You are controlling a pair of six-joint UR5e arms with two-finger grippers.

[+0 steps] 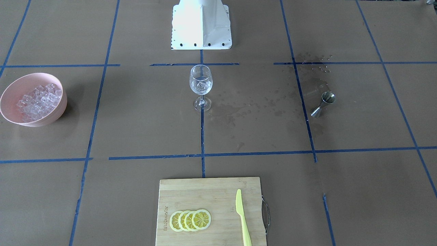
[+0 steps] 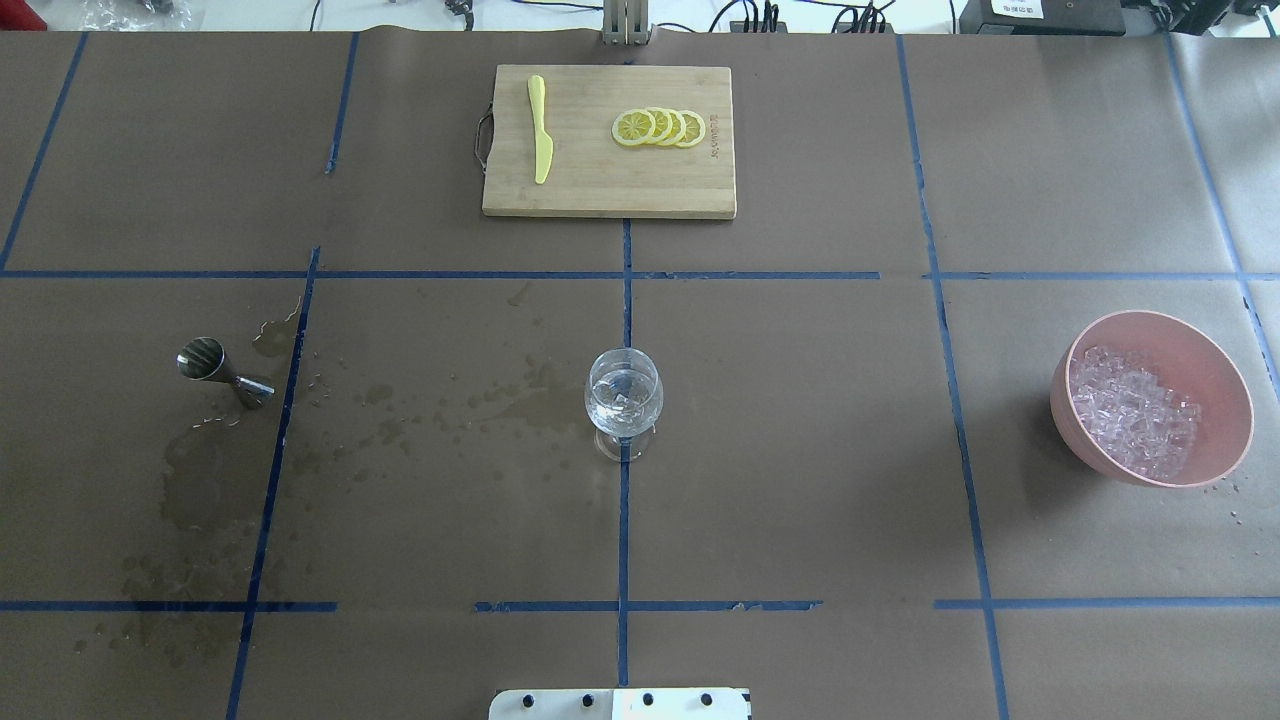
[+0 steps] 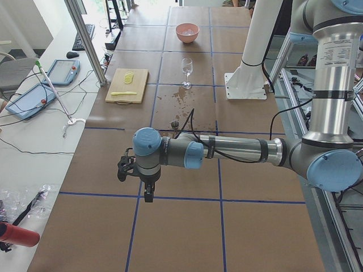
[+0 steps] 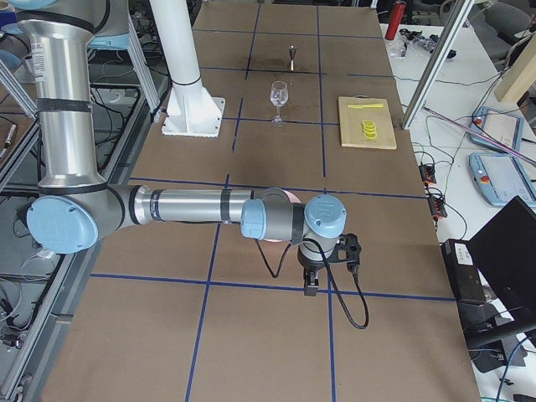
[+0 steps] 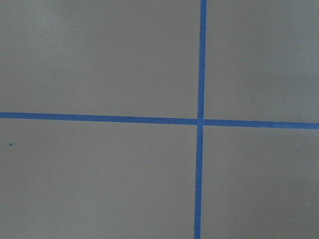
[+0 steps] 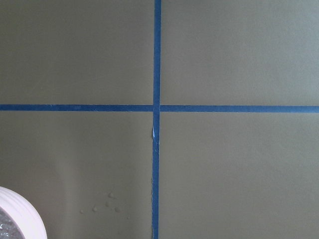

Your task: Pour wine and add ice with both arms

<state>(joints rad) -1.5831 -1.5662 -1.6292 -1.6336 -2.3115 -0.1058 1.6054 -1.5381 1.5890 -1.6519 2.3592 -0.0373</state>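
A clear wine glass (image 1: 201,83) stands upright at the table's middle, also in the overhead view (image 2: 623,395). It holds a little clear wine and what look like ice cubes. A pink bowl (image 1: 63,102) holds a heap of ice (image 1: 37,100), at the right in the overhead view (image 2: 1135,410). My left gripper (image 3: 148,197) hangs over bare table at the left end, far from the glass. My right gripper (image 4: 311,287) hangs just beyond the bowl at the right end. Both show only in side views, so I cannot tell if they are open or shut.
A steel jigger (image 2: 222,370) stands at the left amid wet splash stains (image 2: 430,410). A wooden cutting board (image 2: 608,185) at the far edge carries lemon slices (image 2: 660,127) and a yellow knife (image 2: 540,128). The white arm base (image 1: 201,25) stands on the near side of the glass.
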